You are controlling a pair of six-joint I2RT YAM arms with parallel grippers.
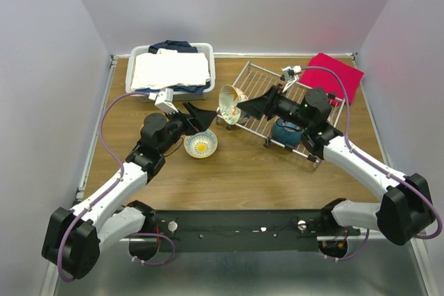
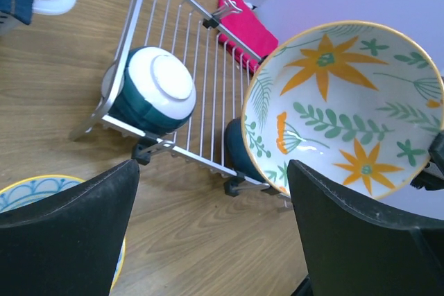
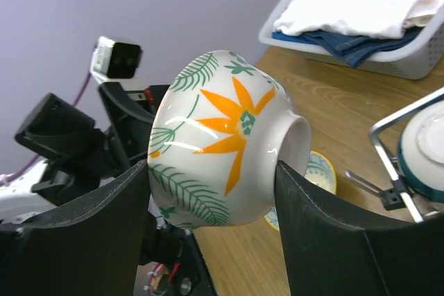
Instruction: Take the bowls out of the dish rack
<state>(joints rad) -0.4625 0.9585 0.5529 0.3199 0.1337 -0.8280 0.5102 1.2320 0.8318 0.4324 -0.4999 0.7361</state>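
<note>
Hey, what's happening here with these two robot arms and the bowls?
The right gripper grips a floral bowl, tipped on its side in the air by the left edge of the dish rack. The left gripper hangs open next to it, above a yellow-patterned bowl on the table. At least two teal bowls sit in the rack.

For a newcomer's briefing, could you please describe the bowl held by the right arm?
Find the wire dish rack right of centre on the wooden table. At its left edge, the right gripper holds a bowl tipped on its side. Unlike the teal bowls upside down in the rack, it is white with orange flowers and green leaves.
</note>
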